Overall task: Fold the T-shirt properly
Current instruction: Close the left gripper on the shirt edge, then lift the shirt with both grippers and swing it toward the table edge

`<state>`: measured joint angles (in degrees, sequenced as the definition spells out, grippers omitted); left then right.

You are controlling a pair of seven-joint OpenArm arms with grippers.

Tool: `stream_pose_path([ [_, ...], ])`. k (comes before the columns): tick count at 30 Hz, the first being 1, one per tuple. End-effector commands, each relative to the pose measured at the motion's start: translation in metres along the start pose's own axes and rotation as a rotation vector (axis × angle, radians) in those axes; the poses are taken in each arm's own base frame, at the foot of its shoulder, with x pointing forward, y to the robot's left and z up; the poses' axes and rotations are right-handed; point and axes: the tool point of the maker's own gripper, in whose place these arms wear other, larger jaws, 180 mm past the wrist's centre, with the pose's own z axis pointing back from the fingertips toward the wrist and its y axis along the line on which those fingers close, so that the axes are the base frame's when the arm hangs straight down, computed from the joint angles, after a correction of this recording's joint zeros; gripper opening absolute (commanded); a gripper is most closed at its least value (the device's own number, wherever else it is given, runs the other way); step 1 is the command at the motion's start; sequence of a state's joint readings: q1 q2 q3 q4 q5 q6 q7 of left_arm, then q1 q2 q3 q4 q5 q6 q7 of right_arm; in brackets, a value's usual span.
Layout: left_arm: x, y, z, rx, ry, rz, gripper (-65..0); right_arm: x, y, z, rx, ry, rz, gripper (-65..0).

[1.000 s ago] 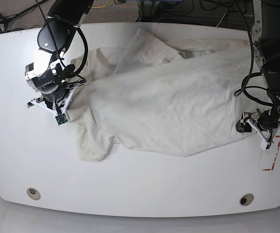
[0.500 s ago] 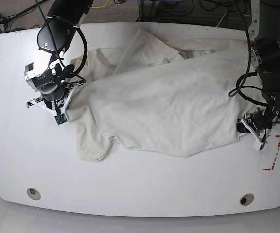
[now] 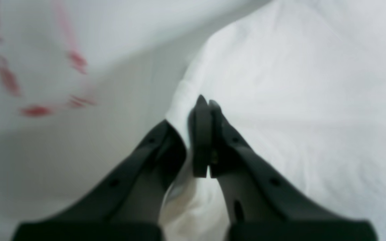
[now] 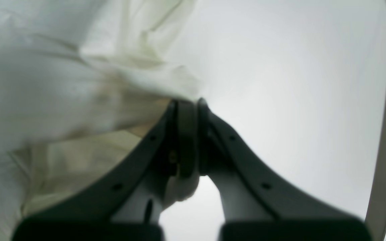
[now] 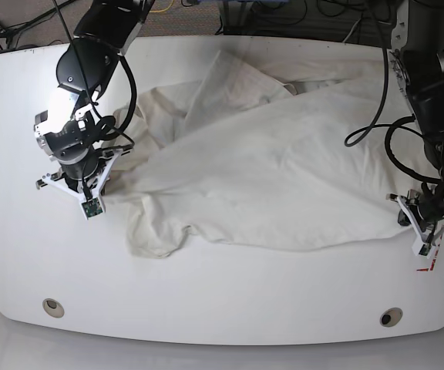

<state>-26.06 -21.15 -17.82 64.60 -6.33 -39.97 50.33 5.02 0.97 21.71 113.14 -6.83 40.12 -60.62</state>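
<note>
The cream T-shirt [image 5: 268, 169] lies wrinkled and stretched across the white table [image 5: 230, 293], with a sleeve drooping at the front left. On the right of the base view, my left gripper [image 5: 422, 233] is shut on the shirt's right edge. The left wrist view shows its fingertips [image 3: 204, 100] pressed together with cloth [image 3: 297, 83] caught between them. On the left of the base view, my right gripper [image 5: 91, 203] is shut on the shirt's left edge. In the right wrist view the fabric [image 4: 45, 67] bunches into that shut gripper [image 4: 188, 102].
Red tape marks [image 5: 430, 260] lie on the table just in front of my left gripper, and show blurred as red dashes [image 3: 35, 110] in the left wrist view. Two round holes [image 5: 52, 307] [image 5: 391, 316] sit near the table's front edge. Cables run behind the table.
My left gripper shut on the shirt's right edge and began to lift it. My right gripper drew the left edge outward and forward. The shirt is now stretched wider.
</note>
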Motion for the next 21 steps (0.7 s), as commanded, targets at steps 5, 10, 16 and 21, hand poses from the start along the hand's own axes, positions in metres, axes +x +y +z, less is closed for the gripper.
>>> stream_pose_path([
  [5, 0.055, 0.013, 0.053, 0.136, -0.146, -0.147, -65.0, 0.041, -0.019, 0.001, -0.038, -0.104, 0.0, -65.0],
  [10, 0.08, 0.013, 0.084, 0.21, -0.221, -0.214, -65.0, 0.061, -0.035, -0.005, -0.05, -0.127, 0.013, -65.0],
  [16, 0.104, 0.037, 0.122, 0.311, -0.299, -0.179, -65.0, 0.099, -0.044, -0.015, -0.042, -0.16, 0.087, -65.0],
  [21, 0.134, 0.05, 0.146, 0.358, -0.384, -0.143, -65.0, 0.142, -0.059, -0.013, -0.061, -0.218, 0.124, -65.0],
])
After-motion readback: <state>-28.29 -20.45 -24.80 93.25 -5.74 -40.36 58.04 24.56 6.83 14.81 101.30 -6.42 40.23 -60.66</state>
